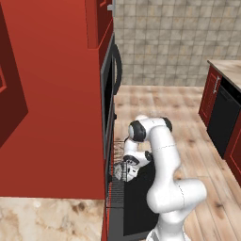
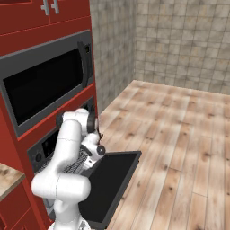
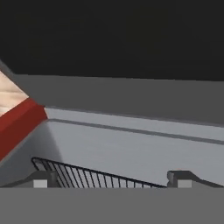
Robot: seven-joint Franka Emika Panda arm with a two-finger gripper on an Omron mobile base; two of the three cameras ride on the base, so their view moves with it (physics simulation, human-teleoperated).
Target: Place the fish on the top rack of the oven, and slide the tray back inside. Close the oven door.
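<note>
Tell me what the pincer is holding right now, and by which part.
Nothing. The pincer stands open in the hand view, its fingertips wide apart with only the wire rack showing beyond them.

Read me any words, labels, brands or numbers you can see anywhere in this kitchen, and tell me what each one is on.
No readable text anywhere.
The oven control panel shows small pale marks beside a knob: too small and blurred to read.
The microwave above it, the oven door, the top rack and the red cabinets carry no lettering.
</note>
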